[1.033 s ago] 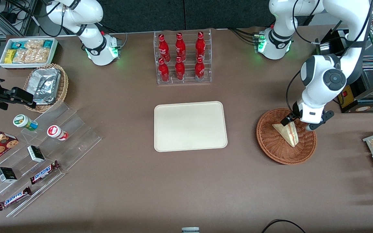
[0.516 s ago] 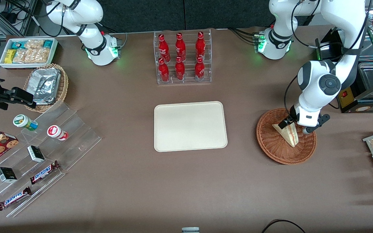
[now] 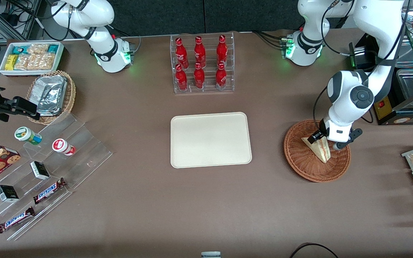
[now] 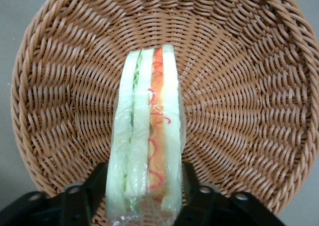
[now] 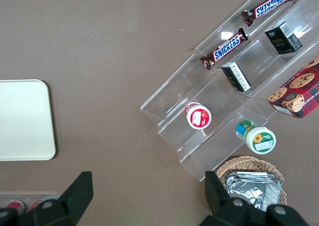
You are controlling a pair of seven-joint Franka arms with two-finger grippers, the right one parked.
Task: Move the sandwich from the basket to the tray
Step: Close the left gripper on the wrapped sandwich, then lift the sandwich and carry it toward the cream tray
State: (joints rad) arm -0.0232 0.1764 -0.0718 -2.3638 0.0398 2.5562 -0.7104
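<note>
One sandwich [image 4: 147,136] stood on edge in the brown wicker basket [image 3: 301,159], toward the working arm's end of the table, as the left gripper [image 3: 325,141] reached down over it, fingers [image 4: 92,186] spread wide at either side of the wrapped wedge, gripping nothing; the cream tray [image 3: 210,139] lay well apart

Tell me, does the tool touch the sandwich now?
Cannot tell. In the left wrist view the tool straddles the sandwich in the basket, but no contact or gap shows plainly.
</note>
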